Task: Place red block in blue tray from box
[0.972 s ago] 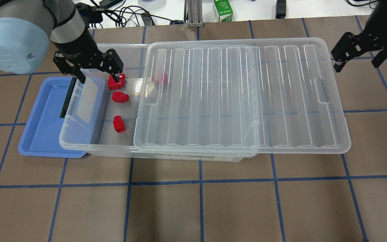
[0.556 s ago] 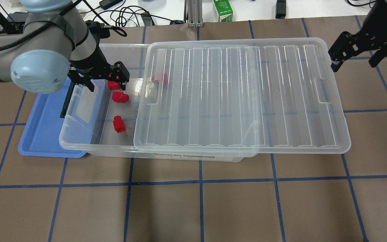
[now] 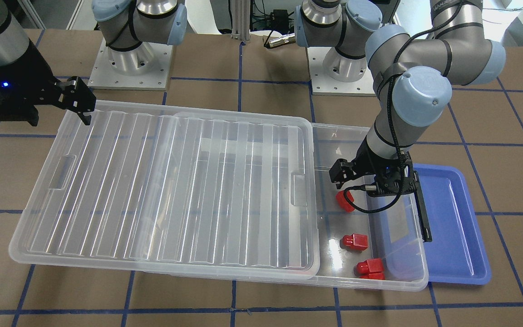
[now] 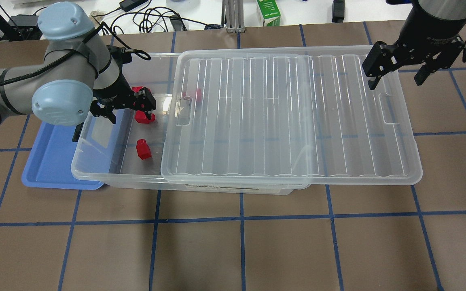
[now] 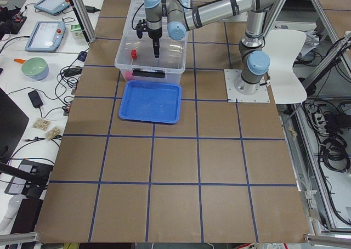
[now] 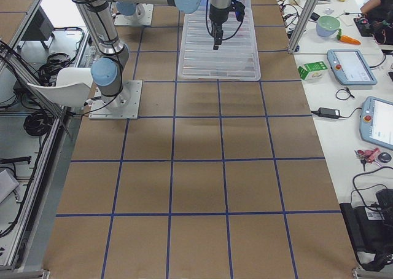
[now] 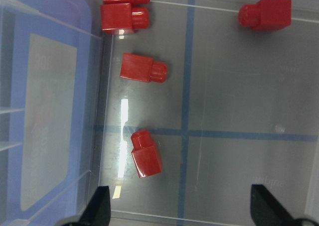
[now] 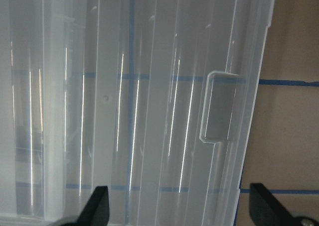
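Note:
Several red blocks lie in the uncovered end of the clear box (image 4: 95,177): one (image 4: 140,149) nearest me, one (image 4: 142,118) in the middle, a pair (image 4: 136,89) at the far wall, and one (image 4: 195,95) under the lid (image 4: 289,117). The left wrist view shows them too, with the nearest one (image 7: 146,155) just ahead of the fingers. My left gripper (image 4: 130,110) hovers open and empty above these blocks and touches none. The blue tray (image 4: 51,161) lies empty, partly under the box's end. My right gripper (image 4: 399,70) is open above the lid's right end.
The lid sits slid to the right and overhangs the box. A black latch (image 3: 423,213) hangs on the box end next to the tray (image 3: 456,227). A green carton (image 4: 268,13) and cables lie beyond the table's far edge.
My left gripper has come down toward the blocks, still open. My right gripper has moved left over the lid's right end.

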{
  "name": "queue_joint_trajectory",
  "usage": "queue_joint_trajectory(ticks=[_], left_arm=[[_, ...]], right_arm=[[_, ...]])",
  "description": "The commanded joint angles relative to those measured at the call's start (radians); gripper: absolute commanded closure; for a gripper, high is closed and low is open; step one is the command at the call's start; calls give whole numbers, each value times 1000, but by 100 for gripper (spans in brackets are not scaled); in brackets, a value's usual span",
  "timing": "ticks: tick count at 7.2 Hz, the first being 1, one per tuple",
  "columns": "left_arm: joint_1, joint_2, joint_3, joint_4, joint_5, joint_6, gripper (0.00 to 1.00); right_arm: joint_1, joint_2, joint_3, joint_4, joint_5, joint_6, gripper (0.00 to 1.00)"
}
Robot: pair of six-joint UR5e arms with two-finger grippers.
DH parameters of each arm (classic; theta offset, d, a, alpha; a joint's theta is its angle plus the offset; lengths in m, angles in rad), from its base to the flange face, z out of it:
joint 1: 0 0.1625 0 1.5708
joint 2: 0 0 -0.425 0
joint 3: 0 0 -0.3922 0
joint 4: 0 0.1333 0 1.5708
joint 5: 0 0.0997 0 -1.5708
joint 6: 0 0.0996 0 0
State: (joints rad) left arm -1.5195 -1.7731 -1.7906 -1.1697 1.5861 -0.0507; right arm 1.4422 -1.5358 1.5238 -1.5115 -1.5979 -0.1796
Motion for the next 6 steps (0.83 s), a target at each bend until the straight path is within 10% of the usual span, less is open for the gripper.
queue_joint_trajectory(ticks=[1, 6], left_arm=[[-2, -5, -59, 47, -1, -27, 0], [7, -49, -122, 154, -11, -29, 0]], right_arm=[[3, 5, 4, -3, -16, -13, 0], [-60, 8, 19, -1, -19, -41, 0]])
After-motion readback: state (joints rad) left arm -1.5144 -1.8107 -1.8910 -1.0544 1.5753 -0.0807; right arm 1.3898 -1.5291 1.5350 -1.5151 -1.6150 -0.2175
